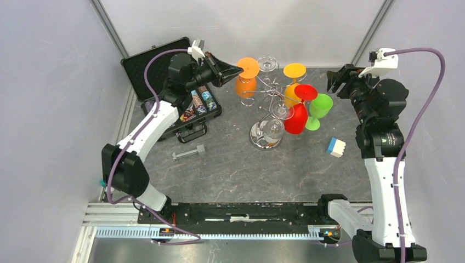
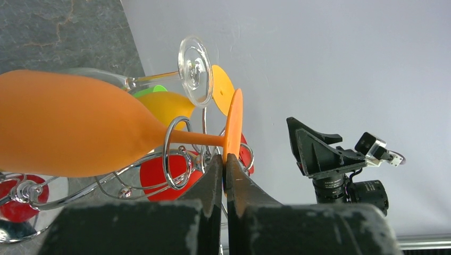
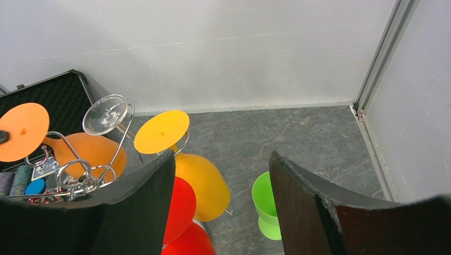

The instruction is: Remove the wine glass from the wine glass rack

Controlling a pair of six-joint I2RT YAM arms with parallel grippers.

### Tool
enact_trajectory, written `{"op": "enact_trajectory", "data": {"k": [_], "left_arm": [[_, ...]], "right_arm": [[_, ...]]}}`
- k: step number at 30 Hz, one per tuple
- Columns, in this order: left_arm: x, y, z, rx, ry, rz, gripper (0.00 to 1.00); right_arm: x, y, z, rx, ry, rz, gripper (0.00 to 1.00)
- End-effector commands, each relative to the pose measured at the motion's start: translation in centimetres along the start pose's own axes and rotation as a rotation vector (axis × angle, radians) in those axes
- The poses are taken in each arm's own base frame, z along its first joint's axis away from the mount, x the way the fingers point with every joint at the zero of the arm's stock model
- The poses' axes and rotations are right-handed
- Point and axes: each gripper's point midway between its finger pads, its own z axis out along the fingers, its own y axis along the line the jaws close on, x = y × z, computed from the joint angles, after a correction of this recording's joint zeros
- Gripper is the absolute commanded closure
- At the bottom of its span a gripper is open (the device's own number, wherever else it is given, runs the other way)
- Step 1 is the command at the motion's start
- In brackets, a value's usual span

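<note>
On the top camera, I saw the left gripper point(image 1: 238, 70) against the foot of the orange wine glass point(image 1: 245, 86), which hung on the wine glass rack point(image 1: 267, 109) at the table's far middle. The right gripper point(image 1: 335, 81) hovered well apart, to the rack's right.

On the left wrist camera, the fingers point(image 2: 210, 186) were nearly closed, pinching the foot's rim, and the stem passed through a chrome hook.

On the right wrist camera, the jaws stood wide and held nothing.
</note>
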Motion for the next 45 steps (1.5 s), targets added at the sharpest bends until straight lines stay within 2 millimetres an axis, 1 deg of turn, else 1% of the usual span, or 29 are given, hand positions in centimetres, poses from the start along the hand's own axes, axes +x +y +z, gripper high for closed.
{"op": "enact_trajectory", "data": {"k": [1, 7, 10, 13, 15, 18, 20, 25, 28, 29, 30, 32, 35, 37, 40, 45], "left_arm": [[-0.1, -3.6, 0.2, 0.099, 0.006, 0.031, 0.98], [2.0, -5.1, -1.2, 0.131, 0.084, 0.031, 0.98], [2.7, -4.9, -2.1, 0.104, 0.097, 0.039, 0.98], [3.1, -4.3, -2.7, 0.068, 0.098, 0.049, 0.98], [3.1, -4.0, -3.2, 0.051, 0.089, 0.063, 0.98], [3.1, -3.7, -3.9, 0.018, 0.072, 0.096, 0.98], [3.0, -3.0, -4.4, -0.020, 0.056, 0.098, 0.98], [2.7, -2.7, -5.8, -0.043, 0.023, 0.124, 0.98], [1.8, -3.0, -7.2, -0.074, -0.026, 0.162, 0.98], [1.4, -3.2, -7.7, -0.079, -0.049, 0.175, 0.98], [1.1, -3.7, -8.2, -0.077, -0.066, 0.187, 0.98], [0.7, -5.0, -9.3, -0.047, -0.089, 0.193, 0.98], [0.4, -7.4, -10.7, 0.017, -0.107, 0.186, 0.98], [0.4, -8.6, -11.5, 0.049, -0.116, 0.177, 0.98], [0.7, -11.1, -12.5, 0.126, -0.120, 0.159, 0.98], [1.4, -16.6, -14.2, 0.349, -0.098, 0.114, 0.98]], "right_arm": [[-1.4, 0.1, -0.5, 0.003, -0.053, 0.000, 0.30], [-1.2, 0.1, -0.4, 0.002, -0.051, -0.001, 0.30], [-1.2, 0.2, -0.5, -0.006, -0.052, 0.004, 0.29], [-1.2, 0.4, -0.5, -0.016, -0.054, 0.010, 0.29], [-1.2, 1.2, -0.6, -0.061, -0.053, 0.001, 0.27], [-1.1, 2.1, -0.6, -0.116, -0.046, -0.010, 0.21], [-1.1, 2.6, -0.8, -0.146, -0.043, -0.011, 0.18], [-1.1, 3.8, -1.3, -0.214, -0.052, -0.012, 0.10], [-1.1, 5.6, -1.9, -0.323, -0.074, -0.030, 0.05], [-1.2, 6.6, -2.4, -0.387, -0.095, -0.041, 0.04], [-1.2, 7.6, -2.9, -0.451, -0.124, -0.042, 0.03], [-1.5, 8.9, -3.8, -0.533, -0.176, -0.010, 0.02], [-1.7, 10.4, -4.8, -0.631, -0.211, 0.031, 0.02], [-1.7, 11.3, -5.4, -0.691, -0.217, 0.076, 0.02], [-2.1, 12.6, -6.4, -0.781, -0.247, 0.150, 0.02], [-2.8, 14.7, -7.4, -0.892, -0.263, 0.271, 0.02]]}}
